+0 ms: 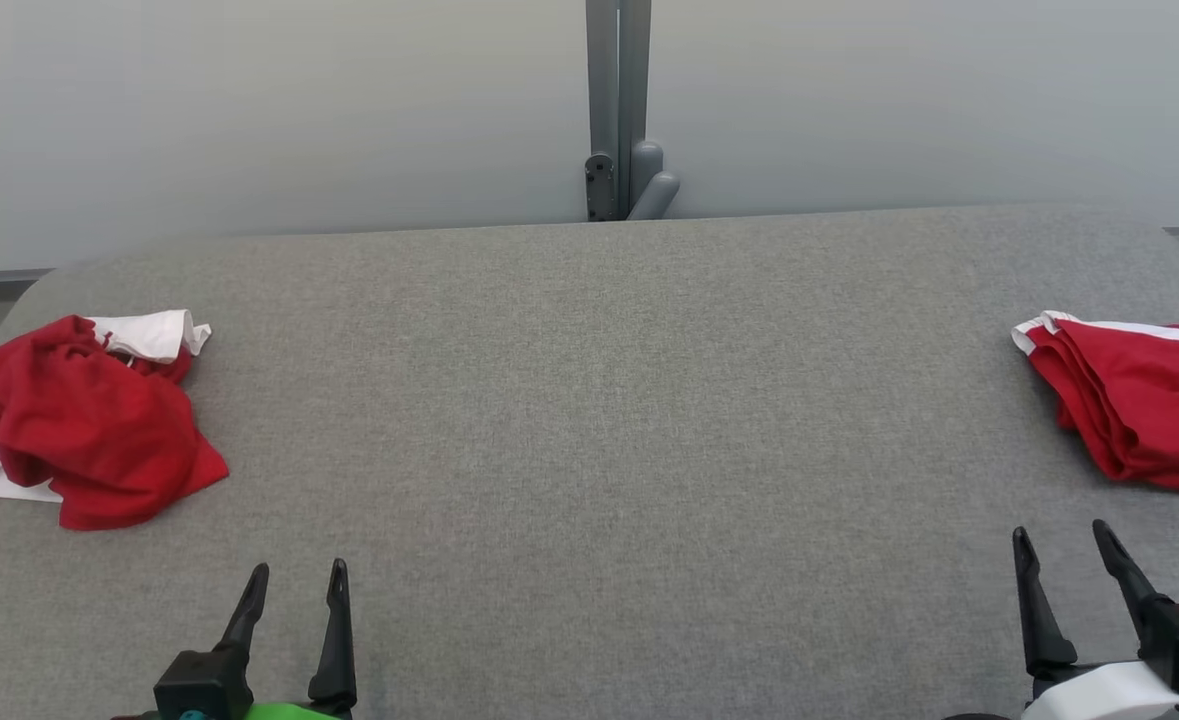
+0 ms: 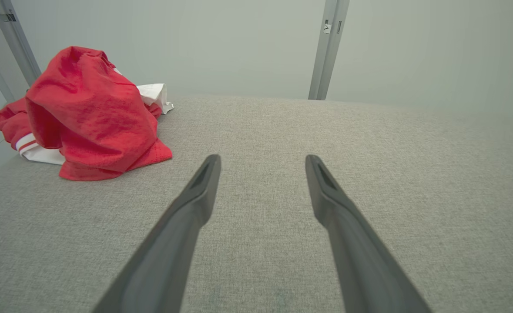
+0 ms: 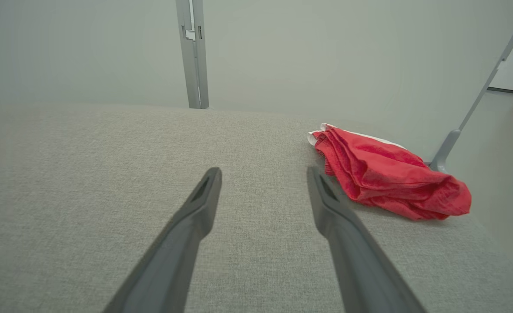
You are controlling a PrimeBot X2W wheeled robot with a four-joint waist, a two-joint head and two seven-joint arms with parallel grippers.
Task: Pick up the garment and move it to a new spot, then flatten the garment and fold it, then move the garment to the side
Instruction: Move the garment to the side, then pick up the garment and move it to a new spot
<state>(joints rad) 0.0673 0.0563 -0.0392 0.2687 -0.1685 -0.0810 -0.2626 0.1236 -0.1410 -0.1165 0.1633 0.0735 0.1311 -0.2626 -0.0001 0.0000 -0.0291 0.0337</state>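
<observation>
A crumpled red-and-white garment (image 1: 89, 430) is seen heaped at the left edge of the grey fabric-covered table (image 1: 599, 400), w/ a folded red garment (image 1: 1139, 400) laid at the right edge. The left gripper (image 1: 299, 566) & right gripper (image 1: 1059, 528) are held near the front edge, fingers spread apart, nothing gripped, each well apart from its nearest garment.

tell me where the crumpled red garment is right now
The crumpled red garment lies on the left side of the grey table in the head view, ahead and left of the open left claw.
</observation>
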